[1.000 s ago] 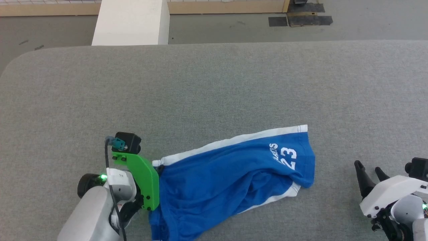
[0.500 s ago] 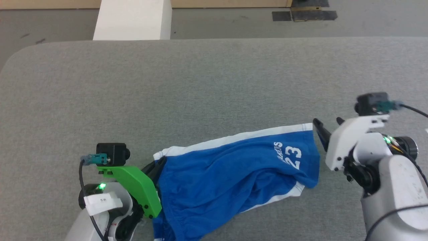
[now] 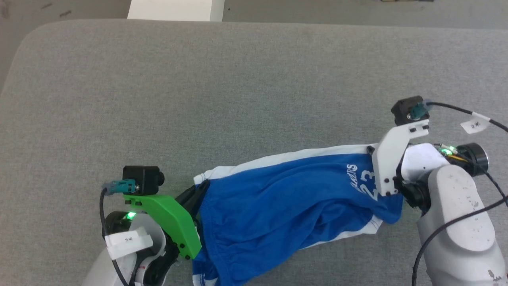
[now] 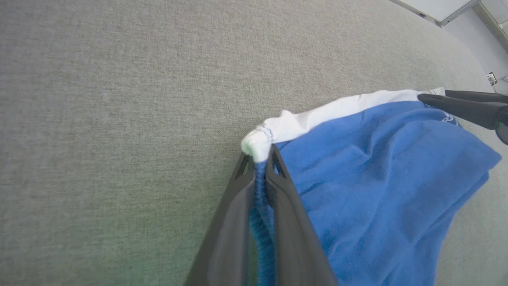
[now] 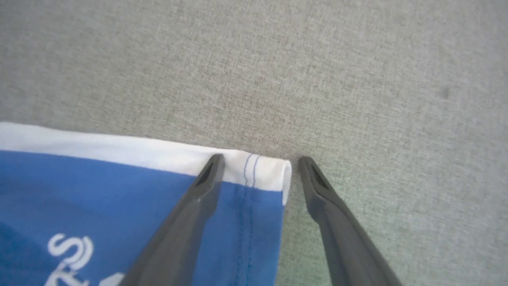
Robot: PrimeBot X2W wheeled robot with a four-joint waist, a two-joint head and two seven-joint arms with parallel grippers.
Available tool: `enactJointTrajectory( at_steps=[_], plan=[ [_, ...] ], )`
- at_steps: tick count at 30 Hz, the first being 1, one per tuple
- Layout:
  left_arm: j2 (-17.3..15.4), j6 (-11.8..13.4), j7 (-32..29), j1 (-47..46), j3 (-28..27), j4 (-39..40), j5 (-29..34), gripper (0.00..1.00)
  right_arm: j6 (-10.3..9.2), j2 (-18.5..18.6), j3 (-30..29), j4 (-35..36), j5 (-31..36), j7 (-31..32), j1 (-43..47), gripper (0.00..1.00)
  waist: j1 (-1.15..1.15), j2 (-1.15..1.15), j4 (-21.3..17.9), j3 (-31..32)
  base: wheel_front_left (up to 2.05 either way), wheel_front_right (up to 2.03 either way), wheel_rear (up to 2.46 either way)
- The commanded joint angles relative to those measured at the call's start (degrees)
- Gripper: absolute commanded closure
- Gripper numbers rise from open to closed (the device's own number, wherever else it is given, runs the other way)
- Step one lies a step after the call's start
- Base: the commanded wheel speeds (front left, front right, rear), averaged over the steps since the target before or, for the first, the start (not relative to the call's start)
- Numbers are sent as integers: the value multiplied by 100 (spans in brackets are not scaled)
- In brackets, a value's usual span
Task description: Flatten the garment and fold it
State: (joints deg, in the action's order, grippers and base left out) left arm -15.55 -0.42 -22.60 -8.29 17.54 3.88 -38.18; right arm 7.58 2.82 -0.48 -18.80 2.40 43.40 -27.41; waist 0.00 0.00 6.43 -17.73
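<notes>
- Head view: the garment, blue shorts with a white side stripe, lies crumpled in a slanted band on the near part of the grey table. Its waistband end is at the lower left and its leg hem, with the white "23" print, is at the right.
- The left gripper meets the waistband corner beside its green bracket, with its dark fingers close together against the cloth.
- The right gripper sits at the upper corner of the leg hem. Its white bracket mostly hides it, so its spread cannot be told from here.
- Left wrist view: the left gripper's two fingers are pinched tight on the blue waistband, and a white bunch of the stripe's end bulges just past their tips. The shorts spread away to the right in soft folds. At the far right the right gripper's dark fingers reach the stripe's other end.
- Right wrist view: the right gripper's fingers stand wide apart, straddling the hem corner. The finger on this view's left lies over the cloth where white meets blue. The other is over bare table just beside the hem's edge. The white corner with its blue stitching lies between the tips, unclamped.
</notes>
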Motion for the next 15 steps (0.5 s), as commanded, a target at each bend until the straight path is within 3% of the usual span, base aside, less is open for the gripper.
enactJointTrajectory(
  at_steps=[1, 2, 3, 4, 5, 15],
  plan=[
    [24, -27, 11, -36, 12, 14, -36, 100, -9, 6, 40, -137, 49, 101, 11, 0, 0, 0, 20, -68, 0, 0, 0],
    [30, -33, 18, -43, 18, 15, -41, 100, -9, 6, 63, -175, 38, 181, 13, 0, 0, 0, 19, -81, 0, 0, 0],
    [31, -36, 26, -50, 22, 17, -41, 100, -9, 6, 73, -203, 13, 270, 17, 20, 0, 0, 15, -90, 0, 0, 0],
    [33, -49, 38, -59, 30, 22, -42, 100, -9, 6, 93, -196, -21, 320, 10, 79, 0, 0, 10, -101, 0, 0, 0],
    [35, -59, 57, -70, 32, 26, -41, 100, -9, 6, 101, -169, -37, 331, -2, 100, 0, 0, 4, -106, 0, 0, 0],
    [-42, -228, 147, -655, -201, 74, -217, 100, -9, 6, 38, 491, -936, 158, -669, 100, 0, 0, -113, -4, 0, 0, 0]
  ],
)
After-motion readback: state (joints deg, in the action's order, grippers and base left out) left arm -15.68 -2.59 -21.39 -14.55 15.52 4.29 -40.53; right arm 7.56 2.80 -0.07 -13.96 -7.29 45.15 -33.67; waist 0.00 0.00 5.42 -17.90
